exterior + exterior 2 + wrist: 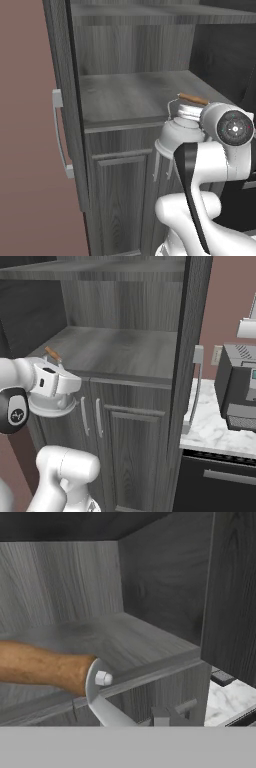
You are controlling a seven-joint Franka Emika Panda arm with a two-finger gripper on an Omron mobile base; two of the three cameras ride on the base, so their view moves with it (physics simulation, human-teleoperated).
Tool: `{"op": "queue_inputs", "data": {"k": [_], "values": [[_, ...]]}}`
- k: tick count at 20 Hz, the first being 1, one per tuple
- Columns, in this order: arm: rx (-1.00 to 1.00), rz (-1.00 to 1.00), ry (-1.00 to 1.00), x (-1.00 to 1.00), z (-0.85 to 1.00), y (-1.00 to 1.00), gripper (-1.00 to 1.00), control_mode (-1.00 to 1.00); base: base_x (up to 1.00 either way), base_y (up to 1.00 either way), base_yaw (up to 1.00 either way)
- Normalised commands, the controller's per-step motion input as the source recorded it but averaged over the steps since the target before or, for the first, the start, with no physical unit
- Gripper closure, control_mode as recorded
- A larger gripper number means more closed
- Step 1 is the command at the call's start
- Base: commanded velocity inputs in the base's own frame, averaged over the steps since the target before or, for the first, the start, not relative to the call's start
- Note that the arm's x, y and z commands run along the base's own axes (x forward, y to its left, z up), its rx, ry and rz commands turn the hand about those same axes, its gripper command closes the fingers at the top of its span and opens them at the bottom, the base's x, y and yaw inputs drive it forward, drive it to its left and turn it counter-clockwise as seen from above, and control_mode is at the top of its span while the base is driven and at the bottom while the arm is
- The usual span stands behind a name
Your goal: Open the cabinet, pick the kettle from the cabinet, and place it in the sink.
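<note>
1 kettle (175,135) in gripper (50,373); 1 cabinet (135,95), doors open

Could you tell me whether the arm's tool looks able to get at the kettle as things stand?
Probably yes: the cabinet stands open, and the tool appears already at the kettle's top, beneath the handle's wooden bar, with the kettle held in the air in front of the cabinet.

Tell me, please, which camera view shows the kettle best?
The left base view: the kettle shows its pale body, lid and brown handle bar beside the arm. In the right base view the hand covers most of the kettle; the hand view gives just its wooden handle.
</note>
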Motion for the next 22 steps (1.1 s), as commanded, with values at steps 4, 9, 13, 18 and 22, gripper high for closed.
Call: {"op": "queue_inputs", "data": {"k": [4, 9, 13, 18, 22], "values": [[0.0, 0.0, 0.0, 0.0, 0.0, 0.0, 1.0, -1.0, 0.0, 0.0, 0.0], [0.0, 0.0, 0.0, 0.0, 0.0, 0.0, 1.0, -1.0, 0.0, 0.0, 0.0], [0.0, 0.0, 0.0, 0.0, 0.0, 0.0, 1.0, 1.0, 0.0, 0.0, 0.0], [0.0, 0.0, 0.0, 0.0, 0.0, 0.0, 1.0, 1.0, 0.0, 0.0, 0.0], [0.0, 0.0, 0.0, 0.0, 0.0, 0.0, 1.0, 1.0, 0.0, 0.0, 0.0]]}}
